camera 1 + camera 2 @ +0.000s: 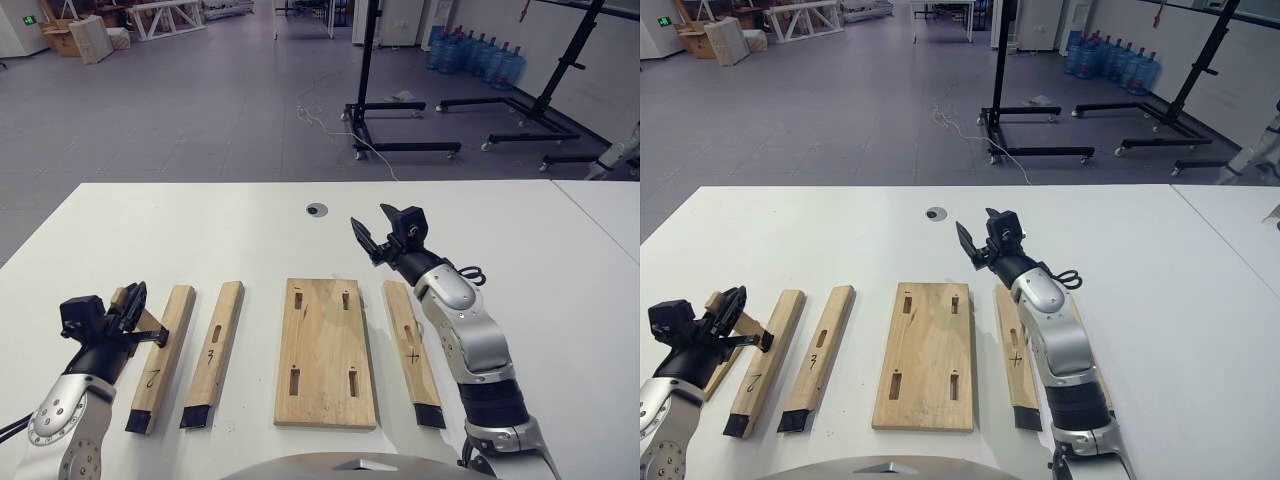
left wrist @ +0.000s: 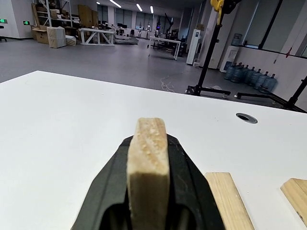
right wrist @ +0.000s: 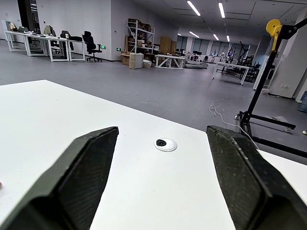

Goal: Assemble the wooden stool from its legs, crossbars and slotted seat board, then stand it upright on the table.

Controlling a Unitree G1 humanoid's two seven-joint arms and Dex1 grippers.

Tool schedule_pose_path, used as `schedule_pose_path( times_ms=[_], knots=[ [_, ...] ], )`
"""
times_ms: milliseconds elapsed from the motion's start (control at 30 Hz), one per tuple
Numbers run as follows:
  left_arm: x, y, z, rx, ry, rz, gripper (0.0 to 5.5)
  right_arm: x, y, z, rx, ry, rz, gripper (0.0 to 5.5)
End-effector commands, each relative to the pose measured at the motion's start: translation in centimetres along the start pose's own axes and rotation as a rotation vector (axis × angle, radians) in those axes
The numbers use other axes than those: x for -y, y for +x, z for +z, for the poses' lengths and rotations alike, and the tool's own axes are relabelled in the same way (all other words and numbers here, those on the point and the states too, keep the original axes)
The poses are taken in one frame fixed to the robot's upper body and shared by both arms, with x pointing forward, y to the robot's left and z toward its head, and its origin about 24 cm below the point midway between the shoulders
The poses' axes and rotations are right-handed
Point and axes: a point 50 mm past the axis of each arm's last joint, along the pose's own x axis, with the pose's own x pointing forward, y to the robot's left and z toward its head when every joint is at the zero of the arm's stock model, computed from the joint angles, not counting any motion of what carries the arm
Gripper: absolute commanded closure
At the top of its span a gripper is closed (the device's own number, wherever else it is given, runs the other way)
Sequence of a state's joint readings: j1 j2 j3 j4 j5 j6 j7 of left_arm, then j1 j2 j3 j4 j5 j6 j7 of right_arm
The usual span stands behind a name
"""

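Seat board (image 1: 325,352) lies flat on the white table (image 1: 560,300), between the two claws. Left claw (image 1: 130,306) is clenched on a short wooden bar (image 2: 148,163), with one leg (image 1: 160,355) just beside it and a second leg (image 1: 213,352) next toward the board. Right claw (image 1: 385,232) hangs released, jaws wide apart, just past the far end of a third leg (image 1: 405,330)
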State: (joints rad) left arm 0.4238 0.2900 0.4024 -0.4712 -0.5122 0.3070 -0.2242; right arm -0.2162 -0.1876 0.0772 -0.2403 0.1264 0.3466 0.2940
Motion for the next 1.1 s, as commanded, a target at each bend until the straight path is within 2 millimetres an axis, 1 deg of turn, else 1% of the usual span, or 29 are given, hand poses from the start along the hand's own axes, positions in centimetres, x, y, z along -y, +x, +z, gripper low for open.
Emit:
schedule_pose_path(
  times_ms=[33, 200, 300, 500, 800, 900, 933, 1000, 1100],
  knots=[
    [-0.3, -1.0, -3.0, -0.17, -0.002, 0.038, 5.12, 0.2, 0.0, 0.3, 0.003, -0.014, -0.005, 2.15],
    [0.2, -0.5, -3.8, -0.194, 0.067, -0.011, 5.12, 0.1, 0.2, 0.2, 0.003, -0.016, -0.007, 2.15],
    [0.4, -0.7, -4.9, -0.217, 0.07, -0.023, 5.12, 0.0, 0.3, 0.2, 0.0, -0.019, -0.002, 2.15],
    [0.3, -1.2, -6.3, -0.235, 0.052, -0.016, 5.12, 0.2, 0.3, 0.2, -0.001, -0.024, -0.007, 2.15],
    [0.4, -1.4, -7.2, -0.239, 0.033, -0.017, 5.12, 0.2, 0.4, 0.2, 0.002, -0.028, -0.003, 2.15],
    [0.5, -1.1, -6.8, -0.226, 0.038, -0.031, 5.12, 0.2, 0.4, 0.2, 0.002, -0.029, -0.004, 2.15],
    [0.5, -0.9, -6.5, -0.214, 0.043, -0.038, 4.76, 0.2, 0.4, 0.2, 0.002, -0.029, -0.005, 2.15],
    [0.6, -0.4, -5.9, -0.189, 0.047, -0.044, 4.49, 0.2, 0.3, 0.2, 0.002, -0.028, -0.005, 2.15],
    [0.7, 0.4, -4.5, -0.137, 0.049, -0.053, 4.06, 0.1, 0.3, 0.2, 0.006, -0.028, -0.006, 2.15]
  ],
)
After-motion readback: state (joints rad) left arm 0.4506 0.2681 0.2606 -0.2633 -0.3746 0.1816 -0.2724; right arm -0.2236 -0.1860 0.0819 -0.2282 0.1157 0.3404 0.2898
